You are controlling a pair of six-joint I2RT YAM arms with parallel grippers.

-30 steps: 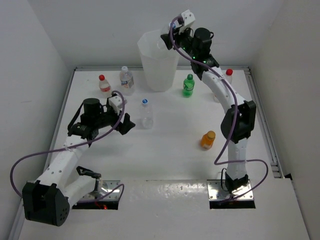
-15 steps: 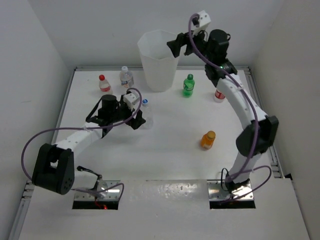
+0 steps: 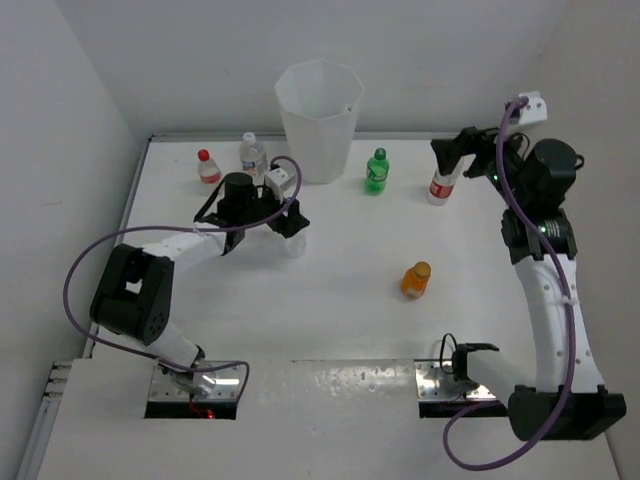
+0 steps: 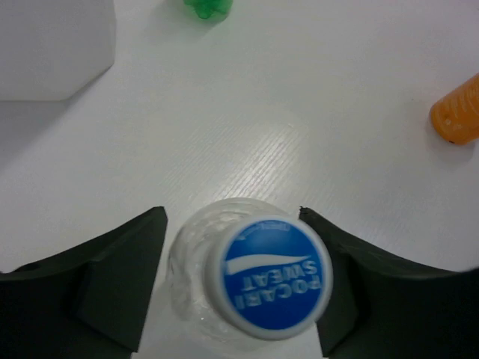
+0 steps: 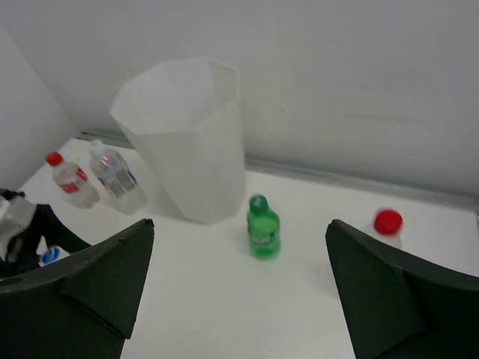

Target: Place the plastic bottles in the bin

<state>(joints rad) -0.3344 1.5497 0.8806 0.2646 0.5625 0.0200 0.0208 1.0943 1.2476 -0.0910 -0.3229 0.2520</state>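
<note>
White, faintly grained table (image 3: 330,300), with a pale metal rail (image 3: 180,137) along its far edge. Plain white walls (image 3: 150,60) behind and at both sides.

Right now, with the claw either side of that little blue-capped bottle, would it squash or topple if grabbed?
Probably light: the blue-capped bottle looks small and clear. Its thin, crinkled wall may dent if the left gripper, flanking it, squeezes hard. Standing upright on the smooth white table, it could tip if pushed near the cap.
</note>
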